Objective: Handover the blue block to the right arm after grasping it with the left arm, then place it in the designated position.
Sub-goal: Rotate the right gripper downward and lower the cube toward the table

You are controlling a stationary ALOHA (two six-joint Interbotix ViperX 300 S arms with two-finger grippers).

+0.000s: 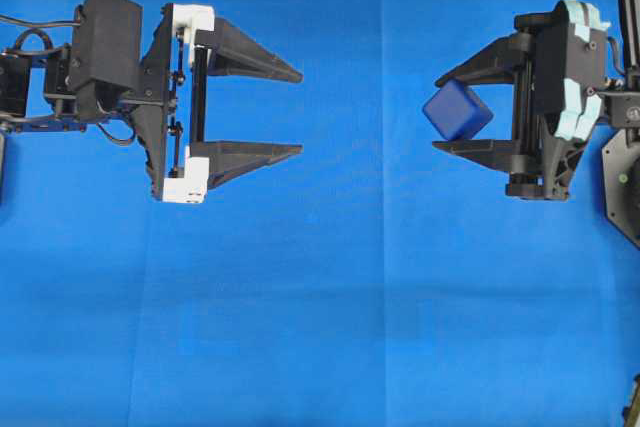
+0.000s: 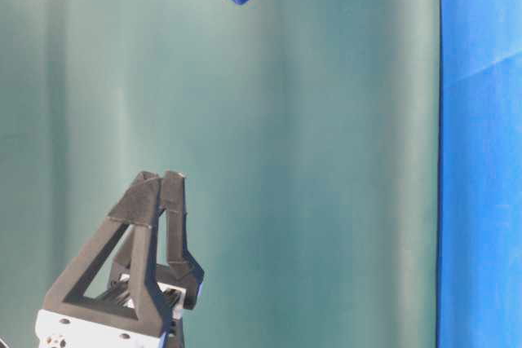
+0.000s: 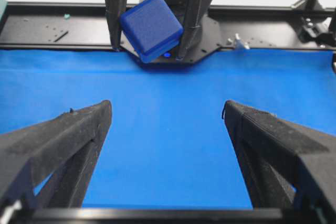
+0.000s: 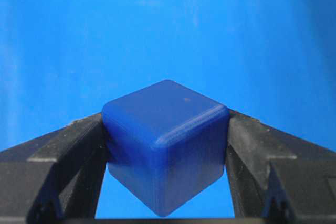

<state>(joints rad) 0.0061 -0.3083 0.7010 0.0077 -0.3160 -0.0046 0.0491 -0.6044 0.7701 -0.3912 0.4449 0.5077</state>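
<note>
Clamping blue block, right tool faces spread, unloaded left tool over cloth.

You've got one blue block out here, just the single cube, no twin anywhere. Two arms are on show, so count two grippers: the left gripper with its white brackets, and the right gripper with its pale teal ones. Each carries two pointed fingers, four in total. Beneath them lies one blue cloth.
</note>
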